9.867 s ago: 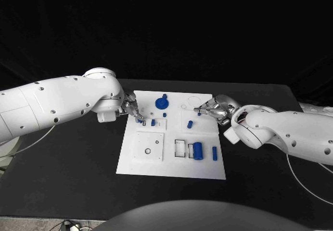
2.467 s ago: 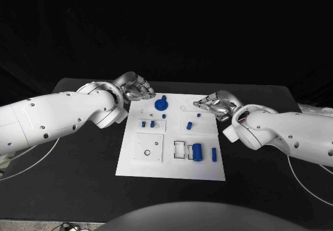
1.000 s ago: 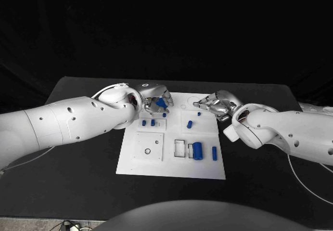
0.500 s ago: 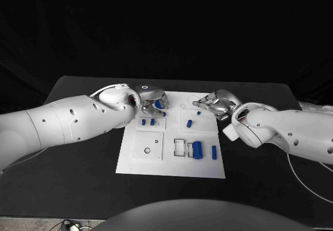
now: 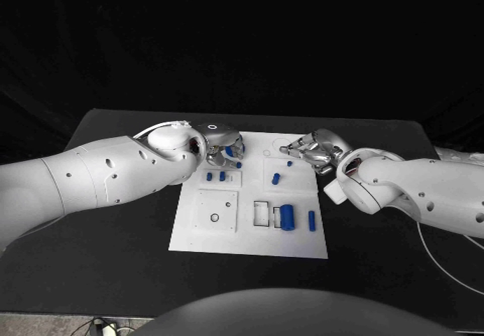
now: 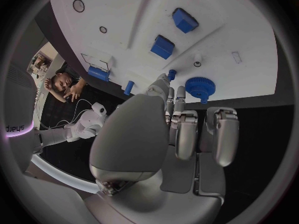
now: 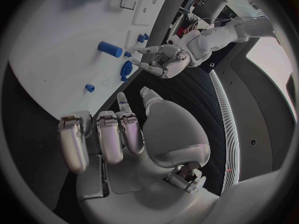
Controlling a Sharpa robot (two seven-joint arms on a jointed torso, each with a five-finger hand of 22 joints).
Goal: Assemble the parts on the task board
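Blue gear (image 5: pixel 234 150) is sitting near the top edge of the task board (image 5: pixel 217 241), upper centre of the head frame, with the left hand (image 5: pixel 224 149) hovering over it, fingers parted and empty, likely lining up a grasp. Right hand (image 5: pixel 308 149) is waiting at the board's upper right, loosely curled, holding nothing. Since the earliest frame the left arm has been swinging in from the board's left edge onto the gear
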